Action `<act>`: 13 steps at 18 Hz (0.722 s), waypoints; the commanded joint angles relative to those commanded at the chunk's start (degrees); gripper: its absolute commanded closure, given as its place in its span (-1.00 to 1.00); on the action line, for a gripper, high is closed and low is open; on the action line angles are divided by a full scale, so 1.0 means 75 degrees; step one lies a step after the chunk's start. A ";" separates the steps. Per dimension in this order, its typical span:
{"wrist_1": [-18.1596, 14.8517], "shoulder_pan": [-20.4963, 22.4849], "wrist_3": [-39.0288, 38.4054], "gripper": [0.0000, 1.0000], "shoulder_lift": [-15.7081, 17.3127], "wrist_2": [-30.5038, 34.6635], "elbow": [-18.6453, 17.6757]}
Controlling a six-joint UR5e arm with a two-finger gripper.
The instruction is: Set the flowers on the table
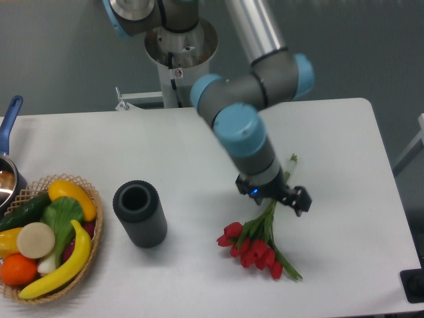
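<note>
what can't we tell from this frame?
- Stems' middle: hidden behind the gripper.
- Vase interior: dark, contents unreadable.
- Pot: cut off by the left edge.
- Black object: cut off at the right edge, unidentifiable.

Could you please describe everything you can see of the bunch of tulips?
The flowers are a bunch of red tulips with green stems and leaves. They lie flat on the white table, red heads pointing toward the near edge and stem ends reaching back past the gripper. The gripper sits above the middle of the stems, hiding that part; it does not touch them. Nothing else touches the bunch.
</note>
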 joint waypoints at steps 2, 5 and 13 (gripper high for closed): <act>-0.0469 0.0526 0.0561 -1.00 0.0480 -0.0890 0.0035; -0.1089 0.1031 0.1219 -1.00 0.0961 -0.1397 0.0071; -0.2532 0.2133 0.4183 -1.00 0.1619 -0.1936 -0.0046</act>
